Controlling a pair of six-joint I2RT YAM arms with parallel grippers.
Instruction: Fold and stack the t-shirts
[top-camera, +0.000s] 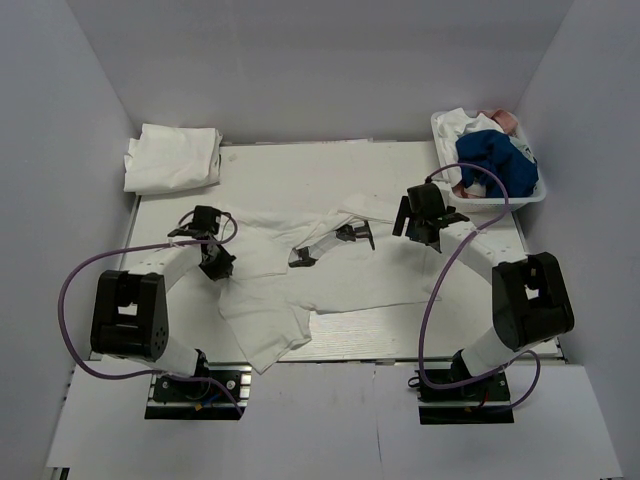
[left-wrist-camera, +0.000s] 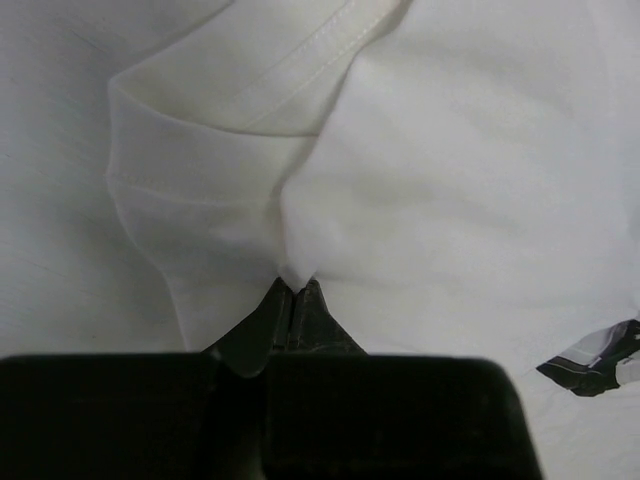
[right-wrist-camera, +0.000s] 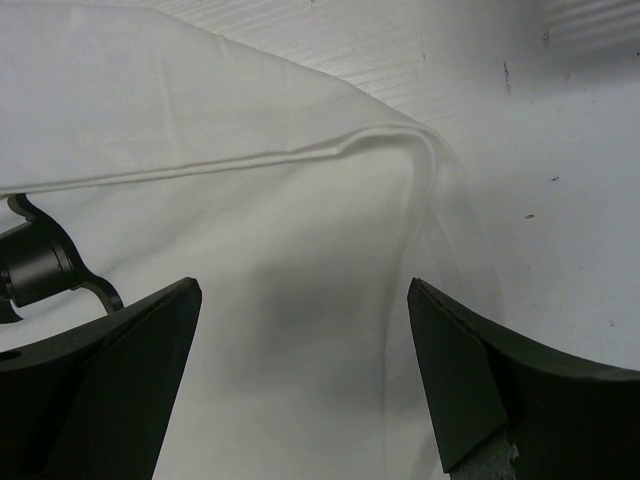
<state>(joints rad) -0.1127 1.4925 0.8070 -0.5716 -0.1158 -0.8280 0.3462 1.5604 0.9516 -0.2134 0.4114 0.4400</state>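
A white t-shirt (top-camera: 330, 275) with a black print (top-camera: 355, 233) lies spread and rumpled in the middle of the table. My left gripper (top-camera: 216, 262) is shut on a pinch of its cloth (left-wrist-camera: 298, 262) at its left side, by a hemmed sleeve (left-wrist-camera: 200, 150). My right gripper (top-camera: 420, 232) is open just above the shirt's right edge; in the right wrist view its fingers (right-wrist-camera: 140, 350) straddle the cloth near a folded hem (right-wrist-camera: 380, 140). A folded white t-shirt (top-camera: 172, 158) lies at the far left corner.
A white bin (top-camera: 524, 200) at the far right holds a blue garment (top-camera: 497, 160) and other clothes. White walls close in the table on the left, back and right.
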